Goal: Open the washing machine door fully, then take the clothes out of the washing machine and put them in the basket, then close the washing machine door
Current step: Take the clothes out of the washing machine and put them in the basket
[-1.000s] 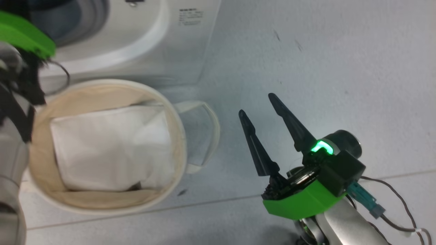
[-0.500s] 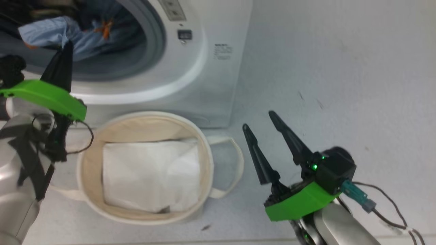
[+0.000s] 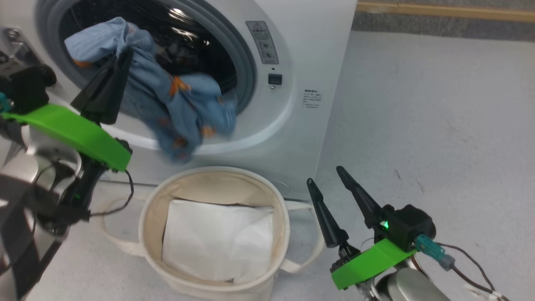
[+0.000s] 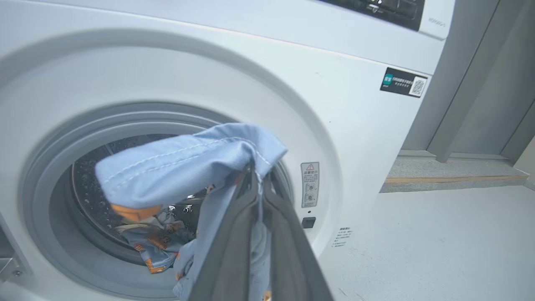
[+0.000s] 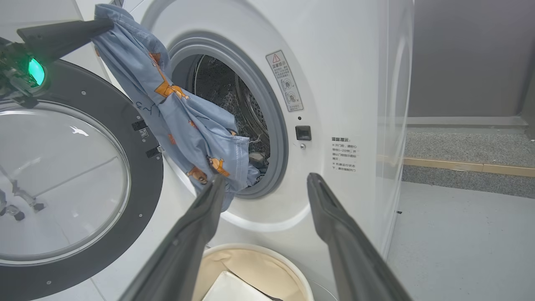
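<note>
Has hauled the clothes (image 3: 184, 108) out over the grey gasket since half a second ago, when they lay within the drum; much of the head view's shift is down to camera tilt, though.

Far left in the right wrist view: the washing machine door (image 5: 144, 179), swung wide and clear of the opening. Next, the left gripper (image 3: 124, 56), pressed together on a fold of the blue fabric, raised before the mouth of the washing machine (image 3: 309, 50), garment trailing down to the gasket lip; more printed fabric left in the drum. Below, the basket (image 3: 200, 186) just beside the machine's front, with a white sheet (image 3: 217, 242) in it. At right, the right gripper (image 3: 324, 175), spread wide, holding nothing.

Step in hand, seemingly: taking clothes out. Next move likely calls for drawing back until the tail clears the gasket, then swinging over the basket rim and lowering before release. Open floor to the right; tight only between door and drum lip.
</note>
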Motion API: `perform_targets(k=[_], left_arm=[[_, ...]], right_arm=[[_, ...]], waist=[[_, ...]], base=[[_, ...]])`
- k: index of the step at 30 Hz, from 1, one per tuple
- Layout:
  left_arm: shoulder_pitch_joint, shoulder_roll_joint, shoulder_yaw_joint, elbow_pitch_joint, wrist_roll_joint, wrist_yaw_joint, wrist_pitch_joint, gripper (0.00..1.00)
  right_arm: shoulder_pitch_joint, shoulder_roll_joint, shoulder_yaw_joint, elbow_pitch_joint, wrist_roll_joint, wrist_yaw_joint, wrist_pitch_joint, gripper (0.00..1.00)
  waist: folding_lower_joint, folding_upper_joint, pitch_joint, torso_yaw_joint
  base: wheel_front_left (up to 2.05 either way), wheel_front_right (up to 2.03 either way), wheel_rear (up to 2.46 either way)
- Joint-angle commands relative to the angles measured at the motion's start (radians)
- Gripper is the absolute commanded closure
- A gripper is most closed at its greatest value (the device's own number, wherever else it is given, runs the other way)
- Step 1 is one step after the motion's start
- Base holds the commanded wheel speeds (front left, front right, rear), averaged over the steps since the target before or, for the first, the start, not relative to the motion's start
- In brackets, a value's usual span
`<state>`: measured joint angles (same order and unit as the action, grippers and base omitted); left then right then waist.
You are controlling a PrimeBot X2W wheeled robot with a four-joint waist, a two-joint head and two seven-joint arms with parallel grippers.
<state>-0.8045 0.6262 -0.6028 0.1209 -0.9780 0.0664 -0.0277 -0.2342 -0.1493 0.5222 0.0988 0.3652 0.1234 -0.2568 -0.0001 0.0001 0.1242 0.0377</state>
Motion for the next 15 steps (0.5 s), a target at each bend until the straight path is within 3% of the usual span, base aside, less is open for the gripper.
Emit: perform_targets(k=[1,7,15], left_arm=[[-0.012,0.077,0.063,-0.108,-0.006,0.041,0.027,1.00],[0.070,0.145,0.075,-0.296,-0.021,0.138,0.092,1.00],[0.217,0.134,0.047,-0.274,-0.057,0.157,0.066,1.00]], right_arm=[[0.010,0.013,0.019,-0.030,0.007,0.007,-0.005,0.00],[0.015,0.012,0.021,-0.031,0.009,0.007,-0.005,0.00],[0.010,0.007,0.032,-0.025,0.015,0.007,-0.005,0.00]], waist=[[0.0001,-0.0001,-0.021,0.015],[0.0001,-0.0001,-0.030,0.013],[0.0001,-0.0001,-0.016,-0.007]], base=[[0.00,0.00,0.00],[0.00,0.00,0.00],[0.00,0.00,0.00]])
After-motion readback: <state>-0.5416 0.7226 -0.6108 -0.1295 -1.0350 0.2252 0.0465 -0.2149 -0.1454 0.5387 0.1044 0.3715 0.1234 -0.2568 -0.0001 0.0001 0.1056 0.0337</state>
